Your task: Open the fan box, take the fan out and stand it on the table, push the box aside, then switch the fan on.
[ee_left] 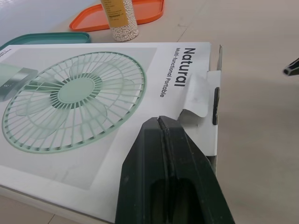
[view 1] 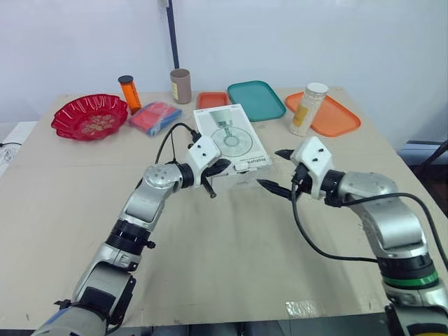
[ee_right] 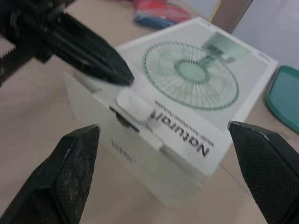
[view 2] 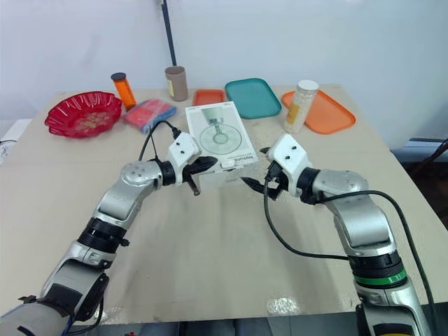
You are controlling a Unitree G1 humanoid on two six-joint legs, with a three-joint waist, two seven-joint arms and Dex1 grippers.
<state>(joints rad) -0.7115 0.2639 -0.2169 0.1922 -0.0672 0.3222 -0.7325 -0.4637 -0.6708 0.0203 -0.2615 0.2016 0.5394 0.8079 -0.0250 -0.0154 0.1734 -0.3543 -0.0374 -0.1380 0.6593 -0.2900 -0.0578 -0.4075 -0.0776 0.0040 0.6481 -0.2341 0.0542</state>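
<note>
The left tool (ee_left: pixel 161 122) is reaching in at the near edge of the fan box (view 1: pixel 231 140), its two fingers pressed together into one narrow point and holding nothing. That point is sitting on the box's top face, just beside the tuck tab (ee_left: pixel 198 95) that is locking the lid at the middle of the box's near edge.

The fan box itself is lying flat on the surface (view 1: pixel 231 273) with its printed fan picture facing up. Its lid is not yet lifted, and the tab is curling slightly out of its slot.

The right tool (view 1: pixel 273 169) is hanging just off the box's near right corner, fingers spread wide and empty, apart from the cardboard.

The step in hand looks like opening the lid. Doing it well probably means working the closed left point under the loose lip of the tab and levering upward, not pushing down on the lid, which would only seat the tab deeper. The light box is likely to slide on the smooth surface, so the right tool should be bracing the box's near wall or closing on the raised tab while the left one is prying.
</note>
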